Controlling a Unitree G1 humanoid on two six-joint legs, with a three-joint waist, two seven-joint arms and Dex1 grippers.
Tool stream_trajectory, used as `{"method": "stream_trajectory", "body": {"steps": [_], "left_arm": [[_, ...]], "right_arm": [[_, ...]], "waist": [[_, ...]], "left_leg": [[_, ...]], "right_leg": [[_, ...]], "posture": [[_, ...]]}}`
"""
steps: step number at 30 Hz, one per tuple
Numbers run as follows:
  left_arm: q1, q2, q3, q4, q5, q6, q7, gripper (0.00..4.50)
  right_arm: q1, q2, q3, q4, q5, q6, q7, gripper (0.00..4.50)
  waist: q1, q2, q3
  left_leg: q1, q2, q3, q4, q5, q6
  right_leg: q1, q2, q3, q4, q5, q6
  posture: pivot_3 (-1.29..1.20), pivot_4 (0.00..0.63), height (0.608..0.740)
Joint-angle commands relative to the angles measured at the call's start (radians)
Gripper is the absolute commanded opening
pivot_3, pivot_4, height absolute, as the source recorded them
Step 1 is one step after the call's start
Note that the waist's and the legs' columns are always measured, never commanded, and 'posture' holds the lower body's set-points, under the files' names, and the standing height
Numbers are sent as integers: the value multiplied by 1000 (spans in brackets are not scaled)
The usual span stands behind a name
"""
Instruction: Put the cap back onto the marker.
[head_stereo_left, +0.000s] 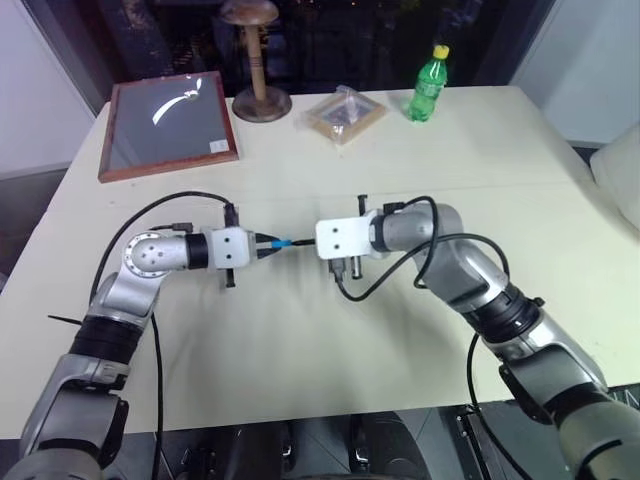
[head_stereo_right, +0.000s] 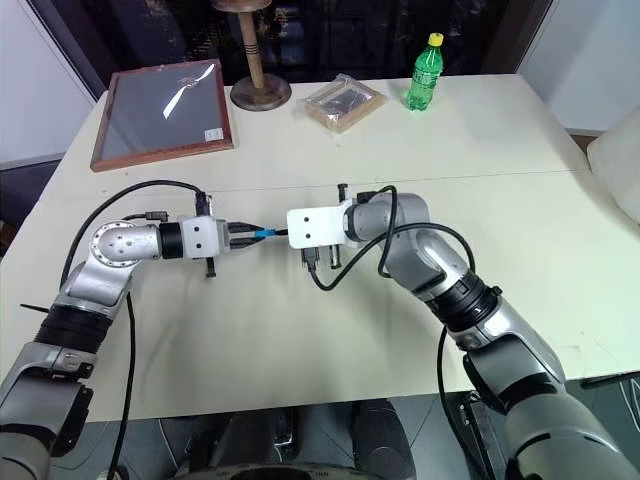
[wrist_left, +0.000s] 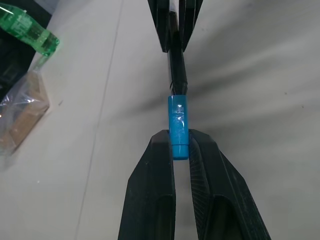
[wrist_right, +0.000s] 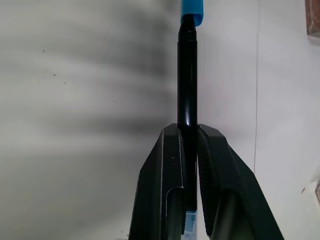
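The left gripper (wrist_left: 181, 145) is pinched on the cap (wrist_left: 178, 126), a short light-blue tube. The cap's rear end sits between the fingertips (wrist_left: 161, 150) and most of its length projects beyond them.

The right gripper (wrist_right: 188, 132) is clamped on the marker (wrist_right: 187, 75), a thin black stick. The black barrel extends well past the fingertips, and a light-blue end shows behind them, low between the fingers.

The two grippers face each other above the middle of the worktop (head_stereo_left: 300, 350), close together and roughly in line. In the left wrist view, the marker's tip meets the open end of the cap. In the right wrist view, the cap sits on the far end of the barrel. Whether the tip has entered the cap fully cannot be told.

At the far side of the worktop are:
- a wood-framed glass panel (head_stereo_left: 168, 125), to the left;
- a wooden stand (head_stereo_left: 257, 60) on a round base;
- a clear packet (head_stereo_left: 345, 115);
- a green bottle (head_stereo_left: 429, 85) with a yellow cap.
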Motion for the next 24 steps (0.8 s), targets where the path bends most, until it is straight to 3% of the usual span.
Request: {"method": "stream_trajectory", "body": {"steps": [1,12,24], "left_arm": [[-24,-1,9,-9,-11,-46,15,0],[-69,-27,21,105,-68,-186,-25,0],[-124,-40,9,274,-37,-362,-22,0]], "right_arm": [[-20,31,21,-33,-4,-22,13,35],[-25,55,35,-22,-40,-44,24,35],[-33,68,39,20,-104,-83,4,35]], "waist": [[1,0,0],[1,0,0],[0,0,0]], "left_leg": [[0,0,0,0,0,0],[0,0,0,0,0,0],[0,0,0,0,0,0]], "right_leg": [[0,0,0,0,0,0],[0,0,0,0,0,0],[0,0,0,0,0,0]], "posture": [[0,150,740],[0,150,740],[0,150,740]]}}
